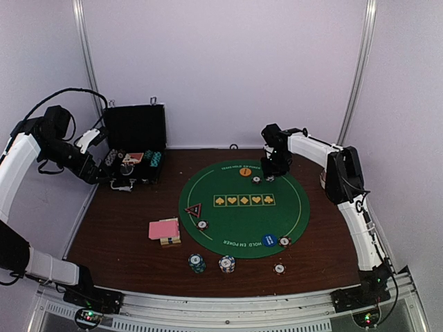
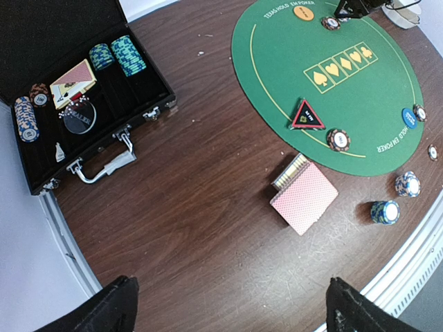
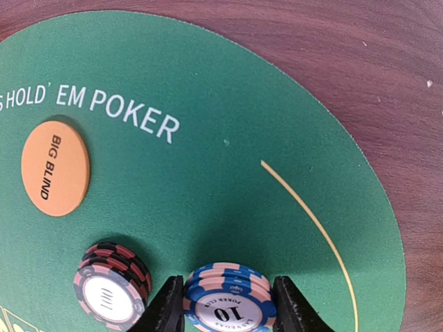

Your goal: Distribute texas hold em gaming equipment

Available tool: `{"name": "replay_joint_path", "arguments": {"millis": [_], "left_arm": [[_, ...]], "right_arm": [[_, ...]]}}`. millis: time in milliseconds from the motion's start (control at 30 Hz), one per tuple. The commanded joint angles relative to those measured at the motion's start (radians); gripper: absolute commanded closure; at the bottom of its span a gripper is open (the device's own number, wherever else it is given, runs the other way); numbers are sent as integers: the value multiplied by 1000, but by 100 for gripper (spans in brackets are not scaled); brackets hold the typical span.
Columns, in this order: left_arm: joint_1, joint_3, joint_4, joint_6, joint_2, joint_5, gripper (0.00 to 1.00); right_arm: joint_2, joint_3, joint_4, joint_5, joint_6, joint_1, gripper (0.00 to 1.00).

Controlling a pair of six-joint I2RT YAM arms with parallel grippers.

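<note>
Right gripper point(image 3: 228, 306) pinches blue-white chip stack point(image 3: 227, 282) at far end of green mat point(image 3: 208, 194), beside red chips point(image 3: 111, 290), near orange disc point(image 3: 55, 168). Left gripper point(image 2: 235, 308) spread wide, raised near black case point(image 2: 104, 149).

A dark, wood-grained bench point(image 1: 124, 242) stands inside a small booth. Plain, pale lilac walls point(image 1: 228, 69) close it in behind and on both sides, meeting its far edge. Two slim metal uprights point(image 1: 86, 62) rise against the walls, one left and one right. A ribbed aluminium rail point(image 1: 228, 308) runs along the near edge. The light is soft and even, with only faint shadows.
</note>
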Motion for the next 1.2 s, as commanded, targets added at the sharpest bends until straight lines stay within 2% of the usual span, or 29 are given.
{"name": "replay_joint_path", "arguments": {"millis": [0, 100, 233, 667, 933, 1167], "left_arm": [[6, 21, 7, 11, -2, 8, 2], [6, 18, 6, 11, -5, 2, 2], [6, 17, 6, 12, -5, 1, 2], [6, 38, -4, 12, -3, -9, 2], [6, 52, -7, 10, -11, -12, 2], [6, 43, -8, 10, -17, -11, 2]], "right_arm": [[11, 28, 16, -14, 16, -7, 65], [-1, 24, 21, -15, 14, -7, 50], [-25, 22, 28, -13, 12, -5, 41], [-151, 16, 23, 14, -13, 21, 38], [-367, -87, 46, 94, -63, 129, 20], [-557, -330, 87, 131, -92, 305, 10]]}}
